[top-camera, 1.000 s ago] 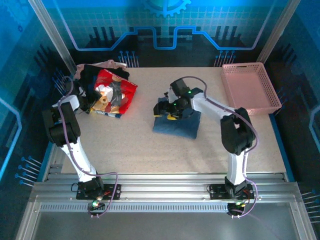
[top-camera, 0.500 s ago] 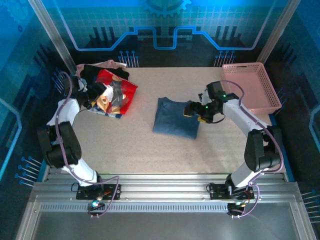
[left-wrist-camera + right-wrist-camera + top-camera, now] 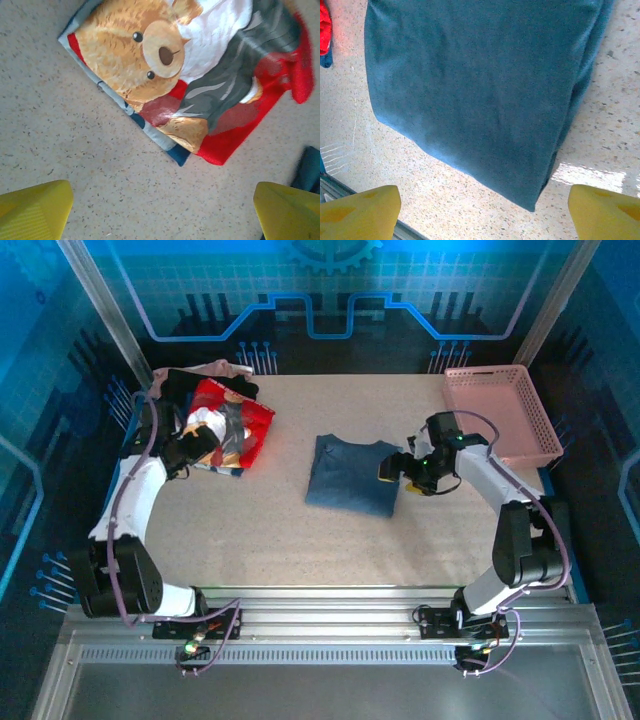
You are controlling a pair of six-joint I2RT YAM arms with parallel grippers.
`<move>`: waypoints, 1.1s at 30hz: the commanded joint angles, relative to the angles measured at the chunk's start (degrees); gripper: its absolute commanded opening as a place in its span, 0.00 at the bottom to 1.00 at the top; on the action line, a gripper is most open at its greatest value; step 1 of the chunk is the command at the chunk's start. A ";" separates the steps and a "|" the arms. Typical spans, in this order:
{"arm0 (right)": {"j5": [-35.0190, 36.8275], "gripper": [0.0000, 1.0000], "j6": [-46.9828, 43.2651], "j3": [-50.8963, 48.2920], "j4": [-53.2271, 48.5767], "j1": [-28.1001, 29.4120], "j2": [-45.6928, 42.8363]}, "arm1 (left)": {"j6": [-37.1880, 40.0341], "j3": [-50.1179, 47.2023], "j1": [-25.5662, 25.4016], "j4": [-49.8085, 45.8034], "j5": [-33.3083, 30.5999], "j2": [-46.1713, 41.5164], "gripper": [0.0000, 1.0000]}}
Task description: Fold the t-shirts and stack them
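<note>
- The folded slate-blue t-shirt is lying flat on the speckled table.
- The right gripper is hovering over it, jaws spread wide and empty.
- Red cloth is peeking in beyond the shirt's corner.

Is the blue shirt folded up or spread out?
Folded. The slate-blue t-shirt lies as a compact rectangle with no sleeves sticking out, and the right wrist view shows a thick, doubled-over edge along one side.

Right tool is off the slate-blue t-shirt now and pulled back to just beside its right edge, leaving the shirt uncovered on the worktop. Left arm unfolds from its hunched pose. Left tool moves over the near-left corner of the red teddy-bear t-shirt.
</note>
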 commanded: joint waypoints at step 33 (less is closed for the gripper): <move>-7.53 0.87 -3.15 -5.70 0.76 -5.93 -7.40 | 0.52 37.71 -39.74 -1.89 -3.64 52.30 0.81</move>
